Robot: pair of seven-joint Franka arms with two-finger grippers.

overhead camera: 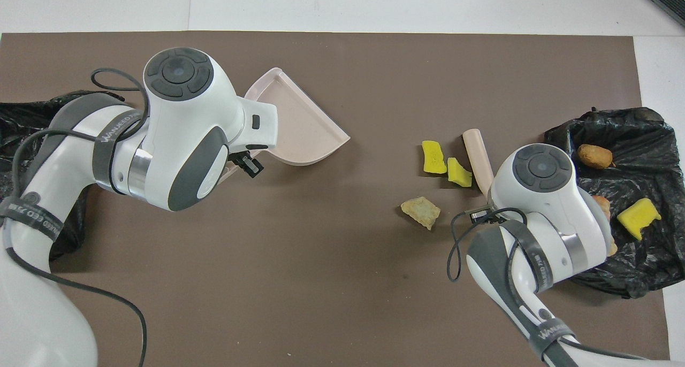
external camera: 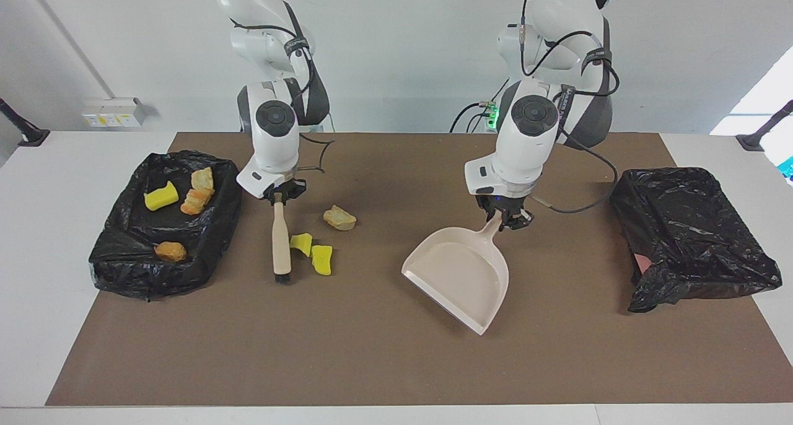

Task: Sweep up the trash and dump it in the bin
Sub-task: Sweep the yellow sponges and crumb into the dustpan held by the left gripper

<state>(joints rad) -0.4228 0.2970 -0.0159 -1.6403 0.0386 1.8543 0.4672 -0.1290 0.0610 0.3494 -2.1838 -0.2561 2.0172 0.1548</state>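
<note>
My right gripper is shut on the top of a wooden brush, whose black bristles touch the mat. Two yellow trash lumps lie right beside the brush, and a beige lump lies nearer to the robots. They also show in the overhead view, as does the brush. My left gripper is shut on the handle of the beige dustpan, which is tilted with its mouth low at the mat. The dustpan holds nothing.
A bin lined with a black bag stands at the right arm's end and holds several lumps, among them a yellow one and an orange-brown one. Another black bag lies at the left arm's end. A brown mat covers the table.
</note>
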